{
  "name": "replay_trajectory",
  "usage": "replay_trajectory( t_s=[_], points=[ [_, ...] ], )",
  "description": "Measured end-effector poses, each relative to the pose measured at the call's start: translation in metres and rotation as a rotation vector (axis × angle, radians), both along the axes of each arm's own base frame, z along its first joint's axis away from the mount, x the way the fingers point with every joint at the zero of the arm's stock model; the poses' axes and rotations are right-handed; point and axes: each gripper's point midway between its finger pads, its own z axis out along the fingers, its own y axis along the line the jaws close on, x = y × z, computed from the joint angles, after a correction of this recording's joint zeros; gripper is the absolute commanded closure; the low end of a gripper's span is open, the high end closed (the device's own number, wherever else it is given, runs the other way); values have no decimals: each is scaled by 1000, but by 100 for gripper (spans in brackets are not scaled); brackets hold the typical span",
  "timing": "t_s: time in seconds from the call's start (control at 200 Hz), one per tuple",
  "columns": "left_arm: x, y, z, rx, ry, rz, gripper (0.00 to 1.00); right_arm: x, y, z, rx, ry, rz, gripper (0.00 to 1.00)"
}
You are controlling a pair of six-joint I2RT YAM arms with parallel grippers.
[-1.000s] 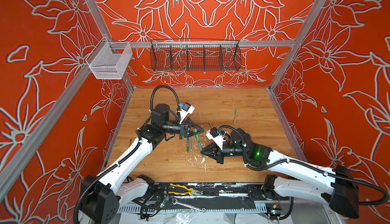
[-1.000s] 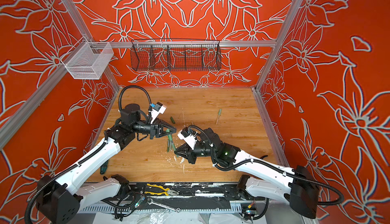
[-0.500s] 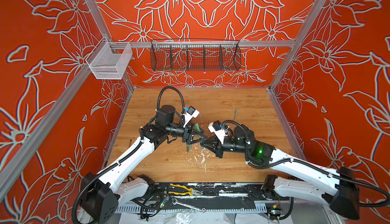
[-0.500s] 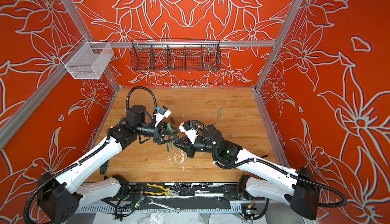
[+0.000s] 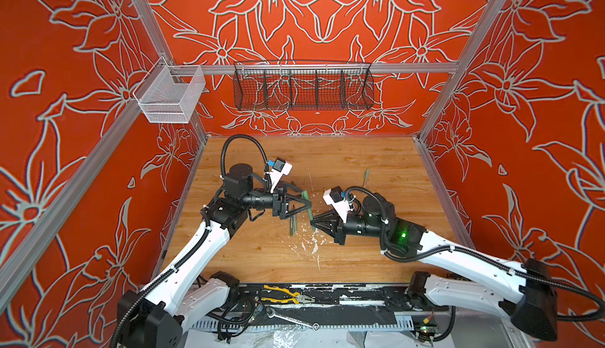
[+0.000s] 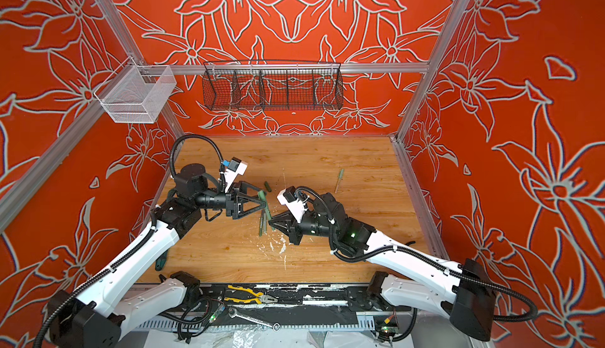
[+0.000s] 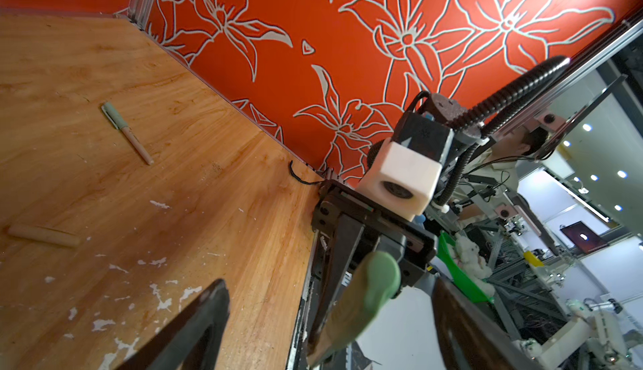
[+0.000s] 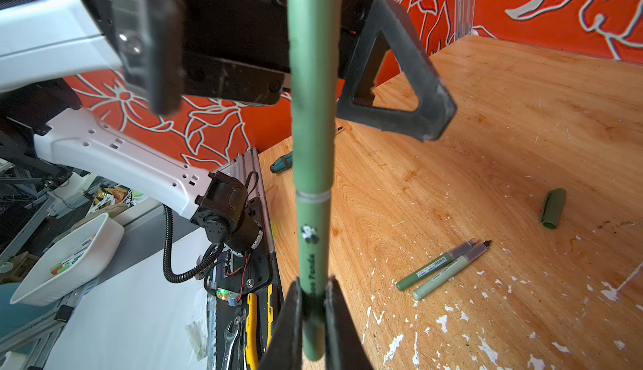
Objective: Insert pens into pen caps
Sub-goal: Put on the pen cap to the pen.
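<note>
Pen [image 8: 313, 142] up off the desk [image 5: 360, 248], held between the two arms near the middle! It is slim and sage green. A thin pale ring marks where its cap [image 8: 313, 55] meets the barrel, and a small black-and-white mark and dark lettering sit lower down. The cap matches the barrel's colour and ends in a rounded nose.

Right pincer [image 8: 313, 291] is clamped tight on the barrel's bare end. From there, in both top views, the long axis runs toward the back wall, leaning a touch to the left, capped end farthest out. Whether it sits level or tilted, I cannot tell.

Left pincer [image 6: 263, 196] is spread wide. Its fingers stand on either side of the capped end, and daylight shows on both sides, so nothing is touching.

Down on the desk, two bare pens [image 8: 437, 263] lie side by side near the pincers, dark tips toward the back wall. A dark green cap [image 8: 553, 208] lies beyond them. Farther off lies a tan pen [image 7: 135, 143] wearing a pale green cap, well apart from a loose tan cap [image 7: 43, 235].
</note>
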Motion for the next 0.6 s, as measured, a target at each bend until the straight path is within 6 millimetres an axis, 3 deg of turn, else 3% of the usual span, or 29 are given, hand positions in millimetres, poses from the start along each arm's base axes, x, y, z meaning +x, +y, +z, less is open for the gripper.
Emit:
replay_trajectory(
  t_s=[0.13,0.28,0.415,0.53,0.601],
  points=[
    [3,-2,-6,3,26,-6,35,1,0,3,4,-1,-6,100],
    [2,-7,-12,9,40,-30,38,4,-1,11,18,-8,-17,100],
    [-1,-10,-13,9,35,-51,67,6,-1,13,22,-1,-30,100],
    [-3,-11,-12,6,31,-62,68,9,-3,13,21,9,-45,100],
    [-3,-11,-12,6,34,-63,74,10,-3,12,20,14,-47,100]
  ],
)
